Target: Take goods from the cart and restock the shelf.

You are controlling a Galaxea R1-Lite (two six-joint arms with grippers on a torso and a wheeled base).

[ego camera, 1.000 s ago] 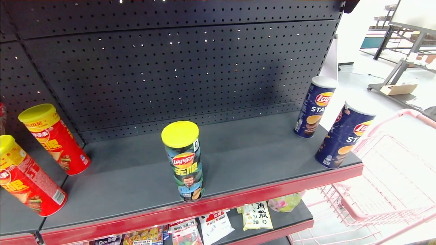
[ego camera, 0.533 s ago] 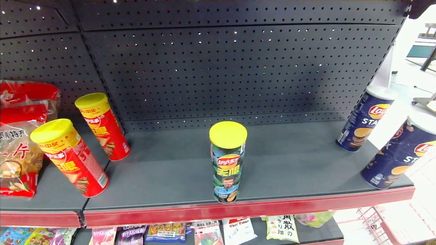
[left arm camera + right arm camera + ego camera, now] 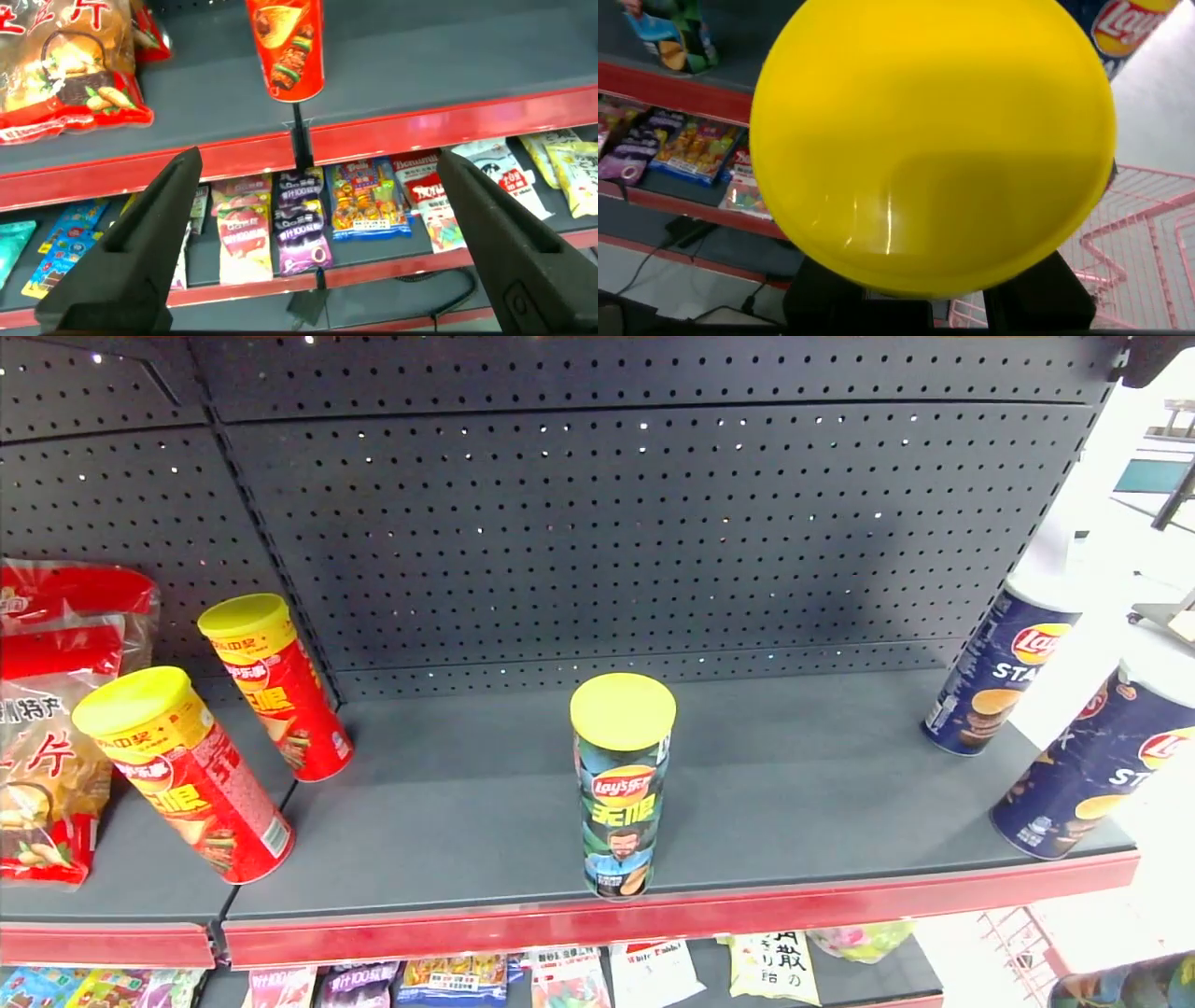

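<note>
Right gripper [image 3: 943,303]: grasping a chip can [image 3: 934,140] whose yellow lid faces the wrist camera. The lid hides the finger contact, so the hold is judged from how close and centred the can sits.
Left gripper [image 3: 318,159]: released, fingers spread wide with nothing between them. It hangs before the red front lip [image 3: 392,121], above the snack packets [image 3: 308,215] on the tier below.
Held can, location: off the shelf [image 3: 485,803], low at the robot's right beside the pink cart [image 3: 1148,233].
Shelf contents: a green can [image 3: 621,784] stands upright at front centre, two blue cans [image 3: 994,672] at the right end and two red cans [image 3: 280,686] toward the left. The deck is bare either side of the green can.
Step in hand: judged to be bringing the can up for placement.
Method: raise the can above the lip before going forward and keep it upright. Aim for the bare stretch between the green and blue cans, and set the base flat, back from the edge. Let go only once it rests.
Risk: a tall, narrow can topples easily, and the front blue can stands near the edge.
</note>
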